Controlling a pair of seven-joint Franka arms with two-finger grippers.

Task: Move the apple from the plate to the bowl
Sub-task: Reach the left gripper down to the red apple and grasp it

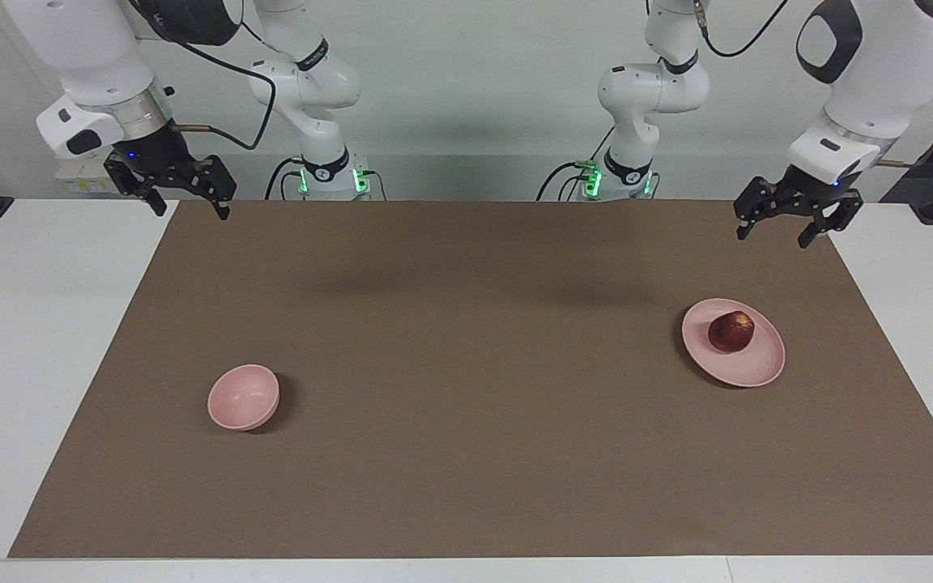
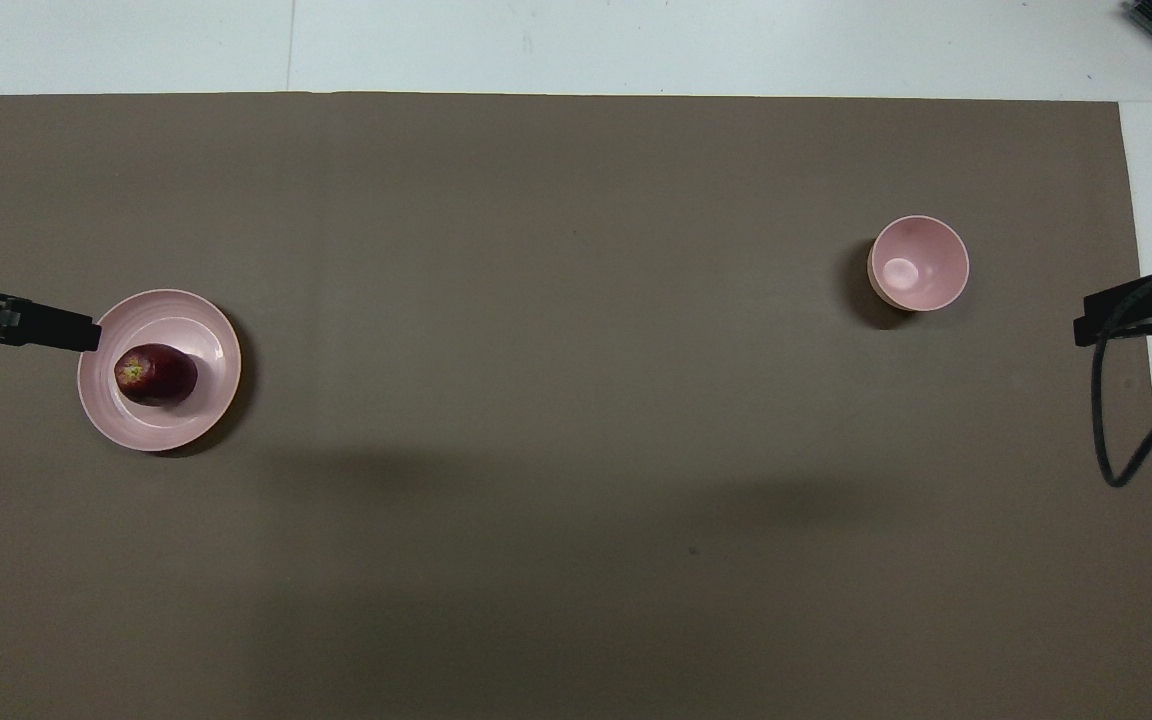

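Below my left tool, spread wide in the air, I see the apple on the plate. My right tool, also spread, waits well apart from the empty bowl.

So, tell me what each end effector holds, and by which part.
Nothing is held. The left end effector and right end effector are open; the apple lies on the plate.

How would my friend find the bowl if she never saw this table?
Look at the brown mat and go to the right arm's end. The bowl stands alone there, small, deep, pale pink and empty. The plate at the other end is wide, flat and holds an apple.
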